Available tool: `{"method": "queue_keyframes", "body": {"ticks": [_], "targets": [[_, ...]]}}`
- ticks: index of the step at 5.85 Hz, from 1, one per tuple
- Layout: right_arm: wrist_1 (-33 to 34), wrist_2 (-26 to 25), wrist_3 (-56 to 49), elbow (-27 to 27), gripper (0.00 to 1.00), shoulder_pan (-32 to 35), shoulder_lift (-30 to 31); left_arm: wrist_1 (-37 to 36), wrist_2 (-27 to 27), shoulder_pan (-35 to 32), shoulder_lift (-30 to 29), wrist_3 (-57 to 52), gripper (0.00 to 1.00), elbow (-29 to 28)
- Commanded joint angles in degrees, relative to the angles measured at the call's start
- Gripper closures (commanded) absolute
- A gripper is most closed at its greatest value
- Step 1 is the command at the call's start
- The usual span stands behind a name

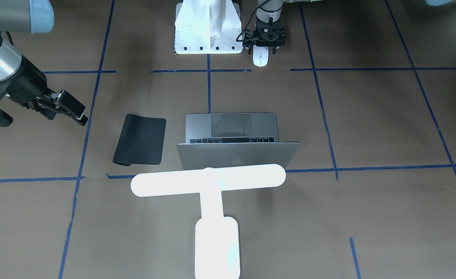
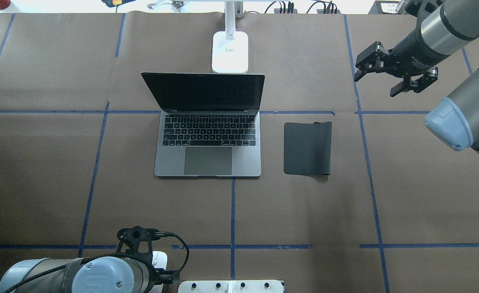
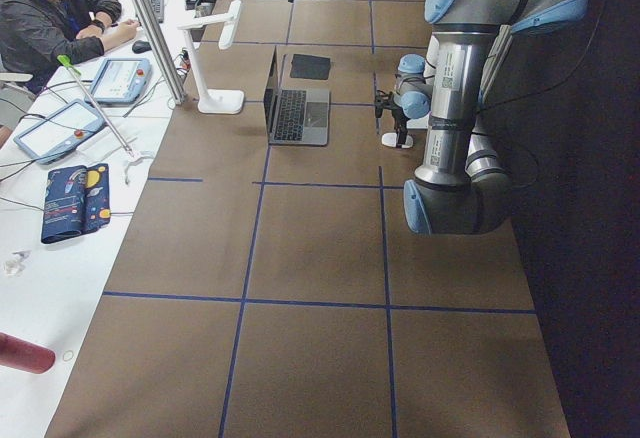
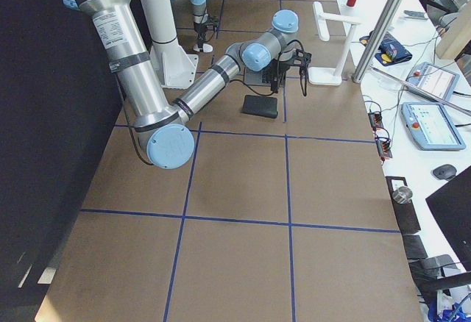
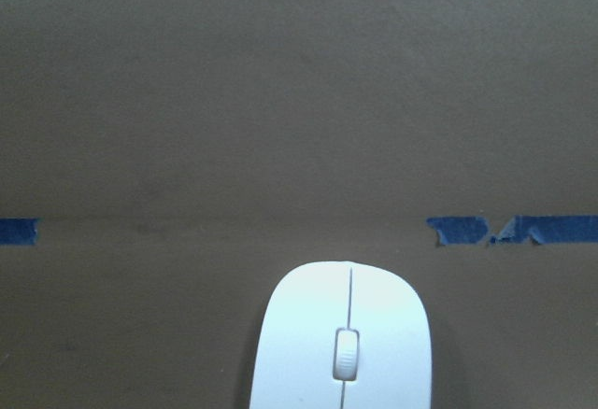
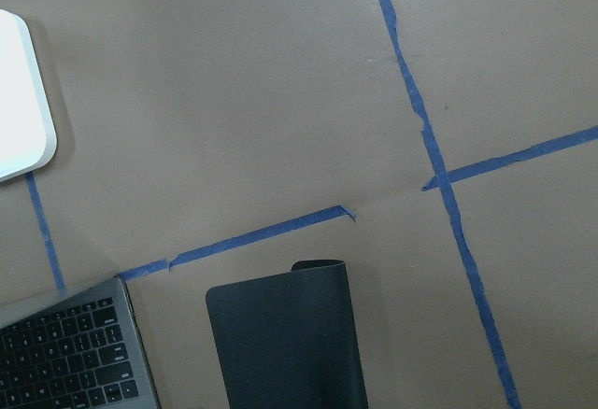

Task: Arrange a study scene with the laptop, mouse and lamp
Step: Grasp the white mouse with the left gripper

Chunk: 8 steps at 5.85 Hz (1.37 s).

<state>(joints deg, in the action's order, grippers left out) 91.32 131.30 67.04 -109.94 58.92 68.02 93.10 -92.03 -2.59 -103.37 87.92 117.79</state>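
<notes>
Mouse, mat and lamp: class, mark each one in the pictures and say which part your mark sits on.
mouse (image 1: 260, 58), front-facing view, top of its white shell.
mat (image 2: 307, 148), overhead view, middle of its flat black surface.
lamp (image 2: 230, 57), overhead view, its white base.

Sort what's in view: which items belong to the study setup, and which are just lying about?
Job in hand:
laptop
mouse
lamp

Lying about:
black mat
white pedestal plate
patterned pouch on the side bench
</notes>
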Motion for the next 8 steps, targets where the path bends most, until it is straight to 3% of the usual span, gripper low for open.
{"method": "queue_keyframes", "body": {"ticks": [1, 3, 4, 6, 8], "targets": [[0.00, -0.17, 0.02, 0.08, 0.00, -0.21, 0.01, 0.06, -0.08, 0.21, -0.17, 0.32, 0.01, -0.28], [0.00, -0.17, -0.07, 0.17, 0.00, -0.12, -0.08, 0.06, -0.26, 0.13, -0.78, 0.24, 0.71, -0.02], [0.00, -0.17, -0.07, 0.08, 0.00, -0.12, -0.08, 0.06, -0.34, -0.13, -0.78, 0.06, 0.92, 0.24], [0.00, -0.08, -0.07, -0.10, 0.00, 0.05, -0.08, -2.29, -0.61, -2.84, -0.52, -0.11, 1.00, 5.57], [0.00, 0.36, -1.81, -0.97, 0.00, 1.19, 0.27, -6.79, -2.96, -8.10, -4.36, -0.55, 1.00, 6.32]]}}
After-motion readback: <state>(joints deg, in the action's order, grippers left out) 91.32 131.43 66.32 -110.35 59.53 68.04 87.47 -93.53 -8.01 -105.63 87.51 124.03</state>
